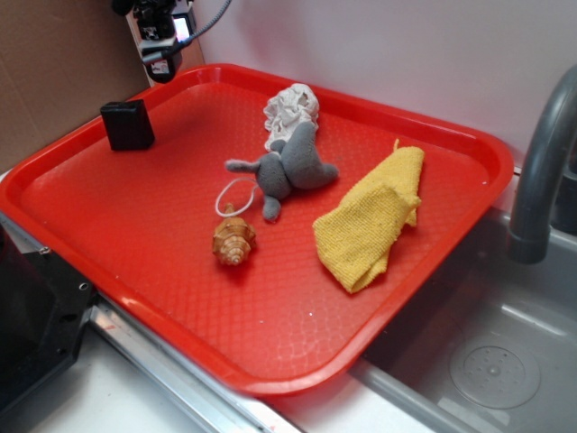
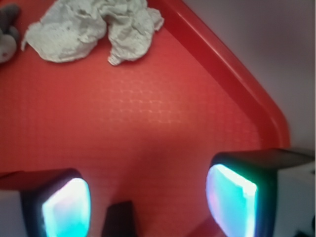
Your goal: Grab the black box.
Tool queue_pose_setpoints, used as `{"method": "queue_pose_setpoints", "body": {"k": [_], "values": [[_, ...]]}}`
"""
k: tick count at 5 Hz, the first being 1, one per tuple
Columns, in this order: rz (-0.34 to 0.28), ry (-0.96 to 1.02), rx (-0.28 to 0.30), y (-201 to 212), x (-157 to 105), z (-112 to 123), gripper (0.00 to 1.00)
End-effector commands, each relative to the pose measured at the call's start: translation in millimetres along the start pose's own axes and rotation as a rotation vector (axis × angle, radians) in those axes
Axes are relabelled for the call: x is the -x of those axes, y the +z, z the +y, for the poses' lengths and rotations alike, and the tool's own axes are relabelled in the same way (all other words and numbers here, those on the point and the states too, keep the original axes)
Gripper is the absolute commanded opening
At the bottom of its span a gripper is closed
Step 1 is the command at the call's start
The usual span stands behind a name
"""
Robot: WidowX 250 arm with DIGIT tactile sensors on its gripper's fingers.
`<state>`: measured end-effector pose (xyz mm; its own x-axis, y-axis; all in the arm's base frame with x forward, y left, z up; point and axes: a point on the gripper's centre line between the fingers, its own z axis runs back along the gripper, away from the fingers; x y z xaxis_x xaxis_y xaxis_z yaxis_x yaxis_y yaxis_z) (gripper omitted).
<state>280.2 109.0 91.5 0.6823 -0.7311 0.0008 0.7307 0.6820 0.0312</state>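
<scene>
The black box (image 1: 127, 124) is a small matte cuboid standing in the far left corner of the red tray (image 1: 162, 271). My gripper (image 1: 160, 56) hangs above and just behind it, near the tray's back rim. In the wrist view my gripper (image 2: 148, 205) is open, its two glowing pads wide apart. A dark corner of the black box (image 2: 118, 219) shows at the bottom edge between the pads, nearer the left one. Nothing is held.
On the tray lie a crumpled white cloth (image 1: 290, 110), a grey plush toy (image 1: 287, 168), a white loop (image 1: 233, 194), a brown seashell (image 1: 234, 242) and a yellow towel (image 1: 374, 219). A grey faucet (image 1: 541, 171) and sink stand at right; a black machine (image 1: 32, 316) sits front left.
</scene>
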Motion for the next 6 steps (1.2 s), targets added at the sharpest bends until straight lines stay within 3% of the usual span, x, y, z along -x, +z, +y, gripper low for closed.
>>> {"method": "queue_pose_setpoints", "body": {"k": [1, 3, 5, 6], "values": [[0.095, -0.118, -0.109, -29.8, -6.4, 1.6, 1.00], [0.126, -0.071, -0.061, -42.3, 9.5, -16.2, 1.00], [-0.005, -0.107, -0.066, 3.7, -0.8, -49.5, 1.00], [0.014, -0.115, -0.091, 15.0, -2.1, -66.1, 1.00]]}}
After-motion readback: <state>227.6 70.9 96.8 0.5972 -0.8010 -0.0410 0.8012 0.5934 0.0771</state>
